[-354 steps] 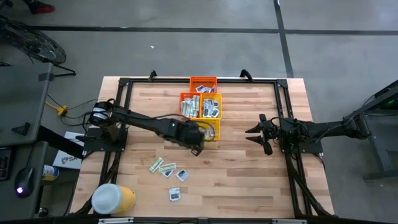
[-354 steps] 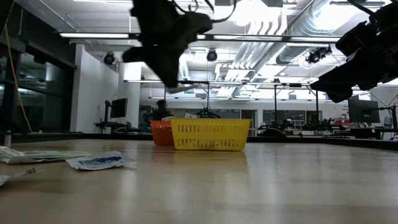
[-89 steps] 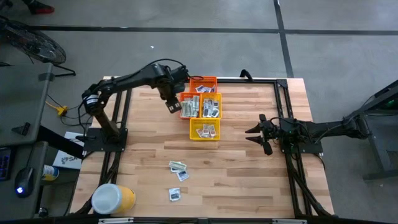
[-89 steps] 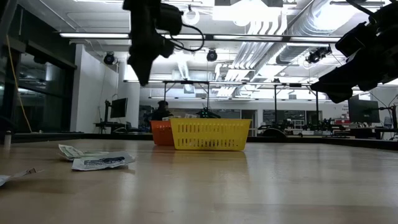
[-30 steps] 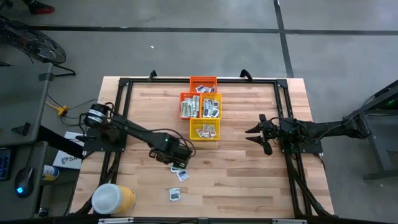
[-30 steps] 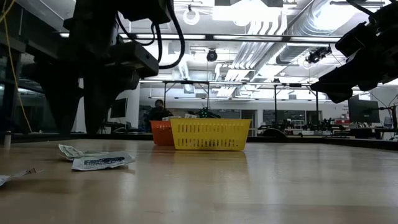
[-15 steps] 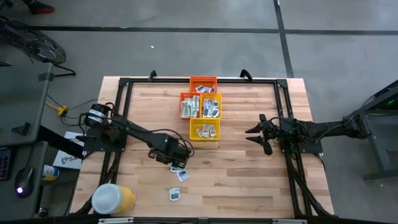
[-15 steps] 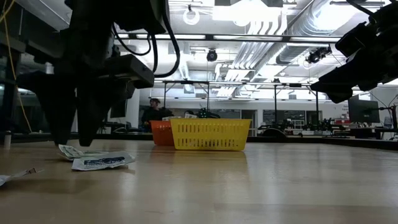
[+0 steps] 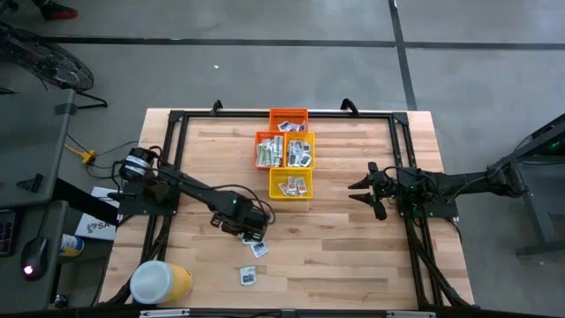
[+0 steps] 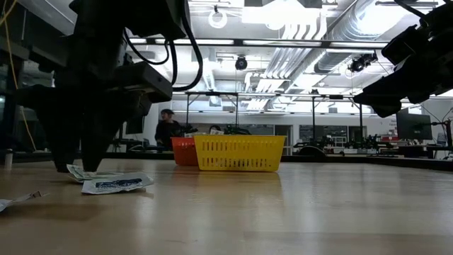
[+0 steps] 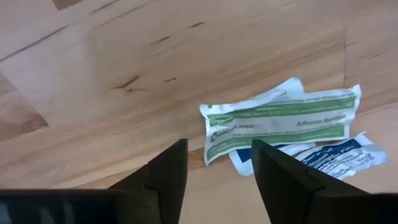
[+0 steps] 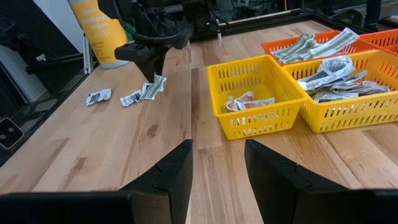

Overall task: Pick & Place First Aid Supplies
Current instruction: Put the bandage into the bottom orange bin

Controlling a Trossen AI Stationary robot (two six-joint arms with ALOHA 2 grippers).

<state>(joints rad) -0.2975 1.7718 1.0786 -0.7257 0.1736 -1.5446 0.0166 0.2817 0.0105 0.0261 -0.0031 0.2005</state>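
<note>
My left gripper (image 9: 254, 231) sits low over the tabletop (image 9: 353, 256), just left of centre in the high view, directly above a green-and-white strip packet (image 11: 283, 120). In the left wrist view my two dark fingers (image 11: 166, 173) stand apart with bare wood between them, gripping nothing; the strip lies just beyond their tips, and a white packet with blue print (image 11: 329, 155) pokes out from under its far edge. In the low view the gripper's tips come down at the left of the frame to the same strip, with the blue-printed packet (image 10: 112, 185) lying just in front of it.

Another white square packet (image 9: 248, 276) rests lower in the high view, near the bottom edge of the tabletop, apart from the pair. At the lower left corner stands a yellow tub with a white lid (image 9: 159, 282).

The rest of the supplies fill the baskets at upper centre: an orange basket (image 9: 289, 118), an orange and a yellow one side by side below it, and a yellow basket (image 9: 290, 185) nearest the middle, each holding packets.

My right gripper (image 9: 360, 192) waits at centre right of the high view, raised off the wood, fingers parted and empty.
</note>
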